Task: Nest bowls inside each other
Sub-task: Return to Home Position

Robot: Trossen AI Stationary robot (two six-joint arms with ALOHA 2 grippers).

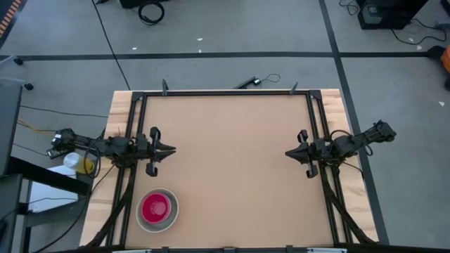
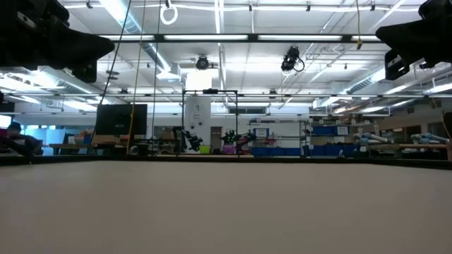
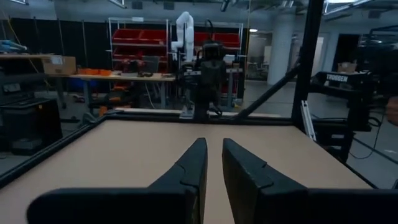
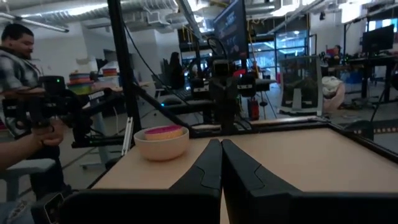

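The bowls [image 1: 157, 209] stand nested in one stack on the table's near left part: a pale outer bowl with a magenta-red bowl [image 1: 155, 206] innermost. The right wrist view shows the stack [image 4: 161, 142] from the side, resting on the base of its outer bowl. My left gripper [image 1: 171, 150] hovers level at the table's left edge, beyond the stack, its fingers [image 3: 212, 149] a narrow gap apart with nothing between them. My right gripper [image 1: 288, 152] hovers level at the right edge, shut [image 4: 221, 144] and empty.
A black frame [image 1: 225, 92] runs along the table's far edge and both sides. A person [image 4: 18, 56] stands off the table on the left side, holding a dark device [image 4: 46, 102]. Bare tabletop [image 1: 232, 169] lies between the two grippers.
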